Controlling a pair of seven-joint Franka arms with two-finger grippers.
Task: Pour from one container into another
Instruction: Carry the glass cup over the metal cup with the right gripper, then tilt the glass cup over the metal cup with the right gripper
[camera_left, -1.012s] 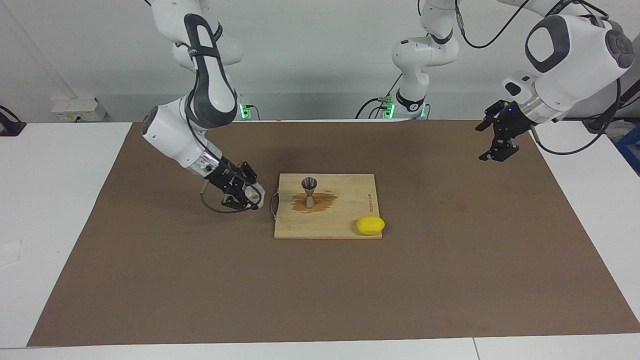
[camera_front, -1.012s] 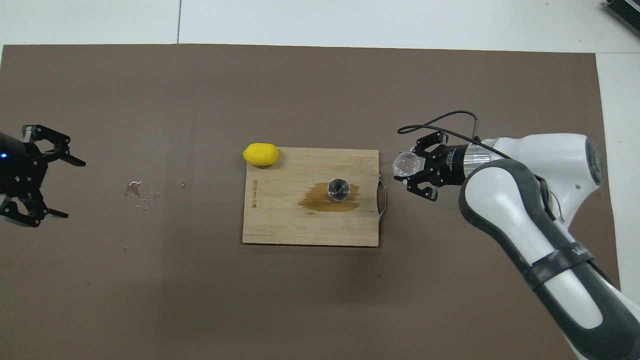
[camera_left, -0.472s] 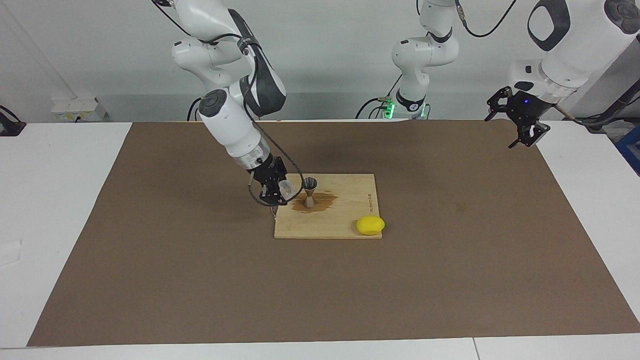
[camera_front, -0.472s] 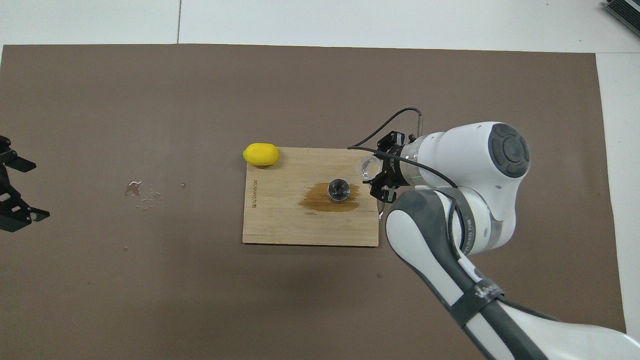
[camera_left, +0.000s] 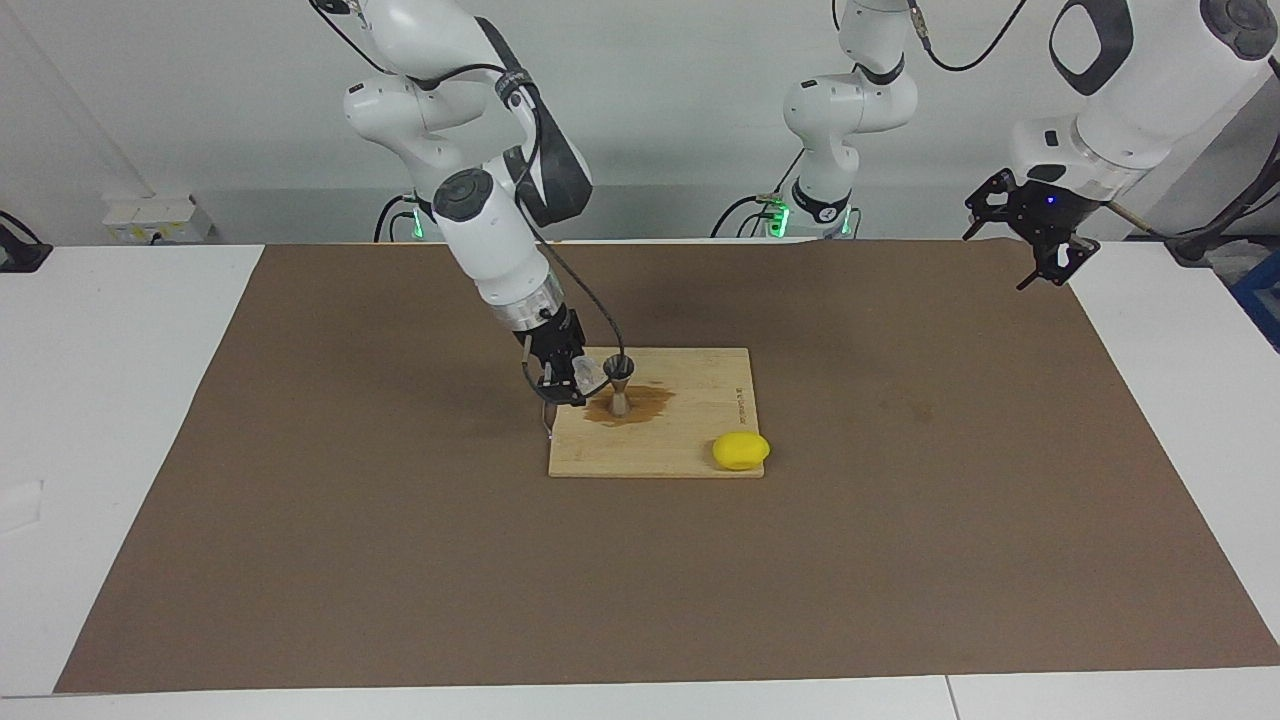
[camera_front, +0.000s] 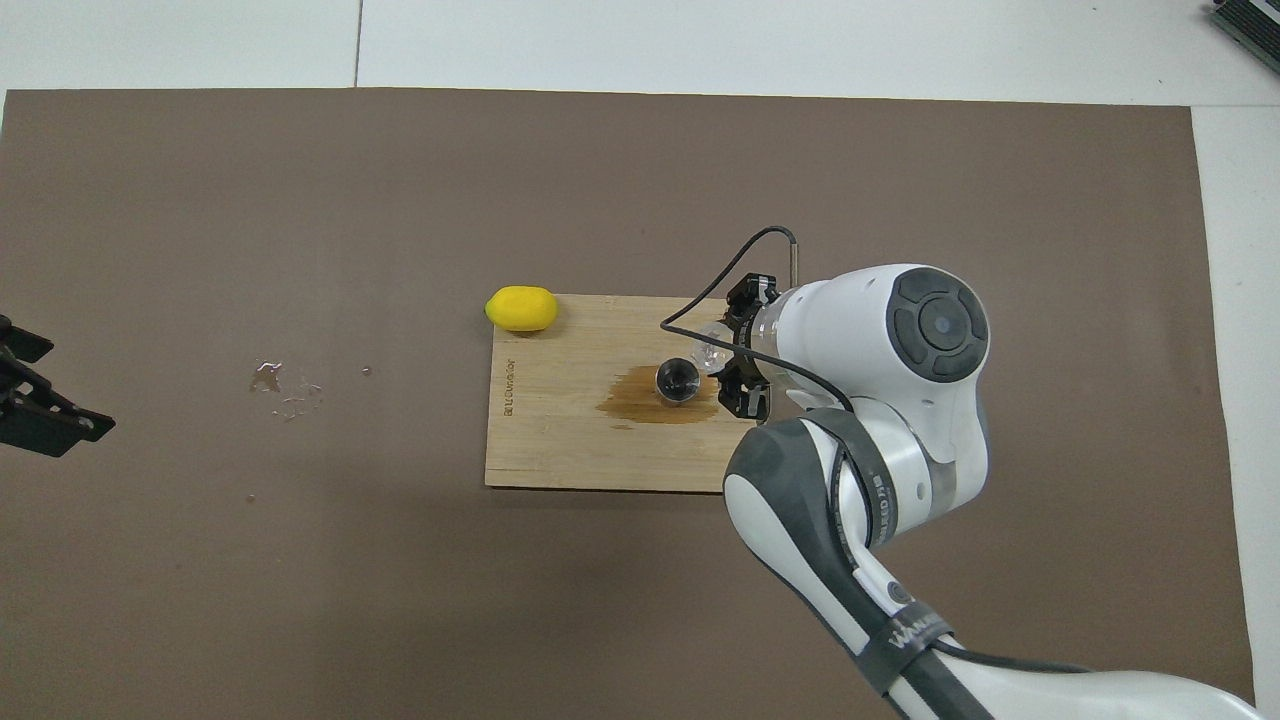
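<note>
The clear glass tumbler (camera_left: 591, 374) (camera_front: 711, 352) hangs tilted just above the wooden board, close beside the rim of the metal jigger (camera_left: 619, 381) (camera_front: 677, 380). My right gripper (camera_left: 574, 383) (camera_front: 722, 356) is shut on the glass, on the side toward the right arm's end of the table. The jigger stands upright on a brown wet patch (camera_left: 642, 405) of the board. Raised over the middle of the mat's edge at the left arm's end, my left gripper (camera_left: 996, 262) (camera_front: 60, 390) is open and holds nothing; this arm waits.
A wooden cutting board (camera_left: 690, 440) (camera_front: 560, 445) lies mid-table on the brown mat. A yellow lemon (camera_left: 741, 450) (camera_front: 521, 308) rests at the board's corner farthest from the robots. Small water drops (camera_front: 285, 385) lie on the mat toward the left arm's end.
My right arm carried the glass from over the mat beside the board's handle to the jigger's rim. The left gripper drew back and up toward its own end.
</note>
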